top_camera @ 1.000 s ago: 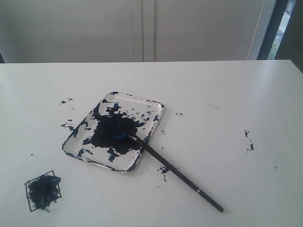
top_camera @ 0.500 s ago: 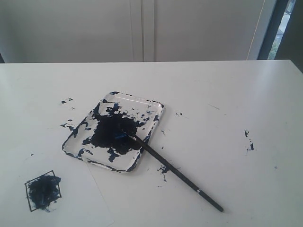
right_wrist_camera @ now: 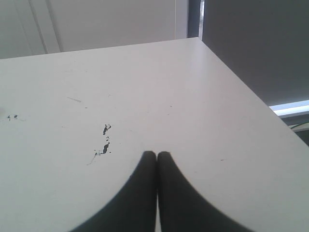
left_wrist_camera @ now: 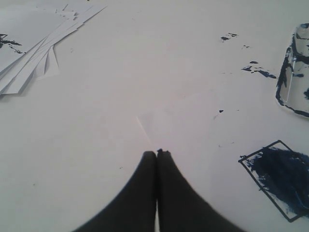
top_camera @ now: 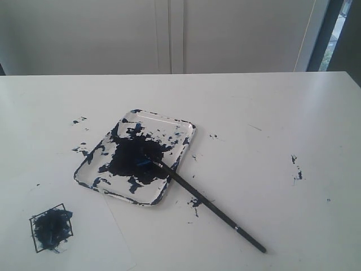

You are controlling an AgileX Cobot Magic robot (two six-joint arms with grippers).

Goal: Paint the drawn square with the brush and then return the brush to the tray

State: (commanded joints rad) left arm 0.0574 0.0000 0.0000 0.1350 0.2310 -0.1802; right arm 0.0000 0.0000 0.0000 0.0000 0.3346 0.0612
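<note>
The clear tray [top_camera: 181, 127], smeared with a dark blue-black blot, lies mid-table. The long black brush [top_camera: 208, 204] rests with its wet tip inside the tray and its handle stretched over the rim onto the table toward the front right. The drawn square [top_camera: 52, 227], daubed dark blue-black inside, sits at the front left; the left wrist view also has the square [left_wrist_camera: 280, 176] and the tray's edge [left_wrist_camera: 285, 82]. My left gripper [left_wrist_camera: 157, 152] is shut and empty above bare table. My right gripper [right_wrist_camera: 157, 153] is shut and empty near the table's corner. Neither gripper appears in the exterior view.
Loose paint splatters [top_camera: 296, 167] dot the table right of the tray, and more splatters [top_camera: 79, 121] lie to its left. A fanned stack of white paper sheets [left_wrist_camera: 34, 53] lies in the left wrist view. The table's edge [right_wrist_camera: 251, 92] runs close to the right gripper.
</note>
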